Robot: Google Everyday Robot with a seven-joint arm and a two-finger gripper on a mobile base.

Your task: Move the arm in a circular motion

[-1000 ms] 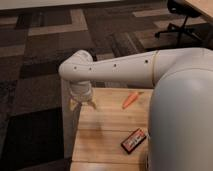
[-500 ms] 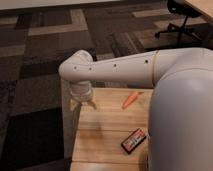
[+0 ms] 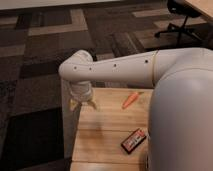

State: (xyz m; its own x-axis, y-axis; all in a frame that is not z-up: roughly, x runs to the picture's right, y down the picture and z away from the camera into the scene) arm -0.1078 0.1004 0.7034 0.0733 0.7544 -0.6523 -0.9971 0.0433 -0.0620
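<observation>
The arm (image 3: 120,67) stretches leftward over the wooden worktop (image 3: 102,132), its elbow bent downward. Its claw (image 3: 83,105) hangs at the worktop's far-left corner, tan fingers (image 3: 93,104) spread apart, gripping nothing.

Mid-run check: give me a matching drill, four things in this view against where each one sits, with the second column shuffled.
Things:
1. gripper
2. carrot
3. red-and-black packet
4. office chair

Places:
A. on the carpet, top right of the view
B. over the wooden table's far left corner, pointing down from the arm
C. flat on the table, near side
D. on the table, far side

Pairs: 1-B; 2-D; 3-C; 4-A
</observation>
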